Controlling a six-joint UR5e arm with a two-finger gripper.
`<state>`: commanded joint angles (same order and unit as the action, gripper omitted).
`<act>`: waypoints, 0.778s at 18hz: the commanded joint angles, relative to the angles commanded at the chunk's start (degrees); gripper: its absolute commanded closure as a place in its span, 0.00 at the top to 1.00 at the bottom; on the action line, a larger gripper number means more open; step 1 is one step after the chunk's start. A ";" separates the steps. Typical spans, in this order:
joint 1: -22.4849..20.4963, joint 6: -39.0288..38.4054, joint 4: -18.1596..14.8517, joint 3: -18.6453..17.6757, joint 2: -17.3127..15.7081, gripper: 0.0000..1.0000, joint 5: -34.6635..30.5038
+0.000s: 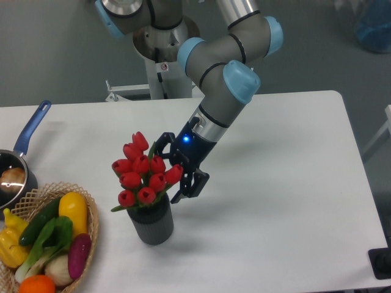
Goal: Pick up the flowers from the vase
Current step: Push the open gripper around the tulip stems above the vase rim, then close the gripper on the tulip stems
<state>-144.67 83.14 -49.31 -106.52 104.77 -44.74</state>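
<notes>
The flowers [143, 171], a bunch of red tulip buds with green leaves, stand upright in the vase [151, 224], a short dark grey ribbed cylinder on the white table. My gripper [169, 173] is open at the bunch's right side, level with the buds. One finger [160, 145] sits behind the upper buds and the other [188, 186] is in front, just right of the lowest right bud. The buds on the right lie at the mouth of the open jaws. The lower ends of the stems are hidden inside the vase.
A wicker basket [91, 227] of colourful vegetables sits at the front left, close to the vase. A blue-handled saucepan [23, 149] is at the left edge. The arm reaches in from the back centre over the white table [287, 183].
</notes>
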 joint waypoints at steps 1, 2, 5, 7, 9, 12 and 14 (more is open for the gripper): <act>0.17 0.00 0.00 -0.09 0.00 1.00 0.53; 0.35 -0.17 0.09 -0.09 0.00 1.00 0.97; 0.35 -0.35 0.09 -0.09 0.17 1.00 1.76; 0.35 -0.18 0.18 0.00 0.35 1.00 2.11; 0.61 0.09 0.35 0.09 0.79 1.00 2.72; 0.70 0.09 0.35 0.09 1.05 1.00 3.25; 0.70 0.09 0.35 0.17 1.14 1.00 4.30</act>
<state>-143.96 83.23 -48.96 -106.35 105.91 -40.44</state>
